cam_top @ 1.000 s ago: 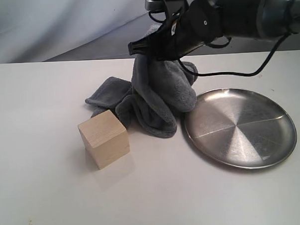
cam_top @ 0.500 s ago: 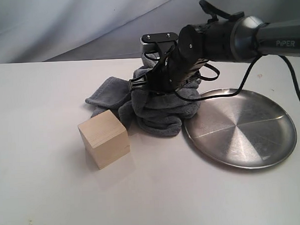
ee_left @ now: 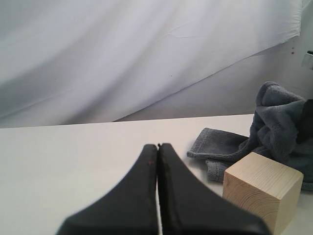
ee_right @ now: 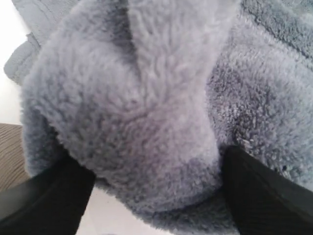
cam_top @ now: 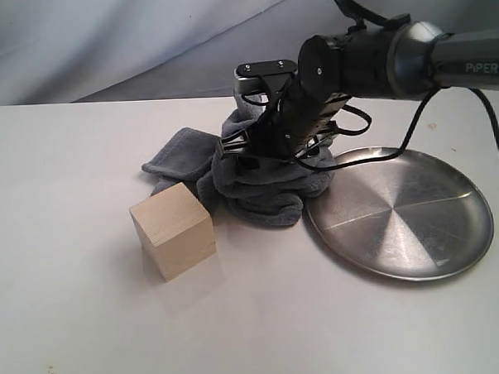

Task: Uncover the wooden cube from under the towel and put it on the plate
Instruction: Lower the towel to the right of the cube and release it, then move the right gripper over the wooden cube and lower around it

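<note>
The pale wooden cube (cam_top: 173, 230) stands uncovered on the white table, left of the heaped blue-grey towel (cam_top: 262, 186). The steel plate (cam_top: 400, 209) lies to the right, with the towel's edge touching its rim. My right gripper (cam_top: 273, 149) sits low on top of the heap. In the right wrist view its fingers (ee_right: 49, 191) stand wide apart around a bulge of the towel (ee_right: 146, 98), so the right gripper (ee_right: 156, 164) is open. My left gripper (ee_left: 158, 146) is shut and empty, with the cube (ee_left: 261, 188) and towel (ee_left: 279, 117) off to its side.
White tabletop (cam_top: 90, 326) runs to the front and left of the cube. A grey cloth backdrop (cam_top: 102, 36) hangs behind the table. The right arm's cable (cam_top: 413, 130) loops above the plate's far rim.
The right gripper came down with the lifted towel and set it in a heap beside the plate. Its fingers have since spread apart. The cube and plate have not moved.
</note>
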